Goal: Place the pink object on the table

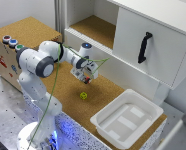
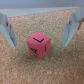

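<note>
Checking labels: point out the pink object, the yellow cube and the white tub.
pink object (image 2: 39, 44): wrist view, centre of its lettered front face.
yellow cube (image 1: 83, 95): exterior view, middle of the cube.
white tub (image 1: 154, 109): exterior view, its far rim.

Pink object (image 2: 39, 45): small cube, reddish-pink faces with black letter marks, 1 reading like "L", another like "A". Sits tilted to my wrist camera, 1 corner toward lens, 3 faces showing. Rests flat on table (image 2: 45, 70), between my fingers, touching neither. In exterior view cube mostly hidden under my hand, cannot make it out. Table (image 1: 100, 97): long counter, brown cork-textured top, white speckled sides.
</note>
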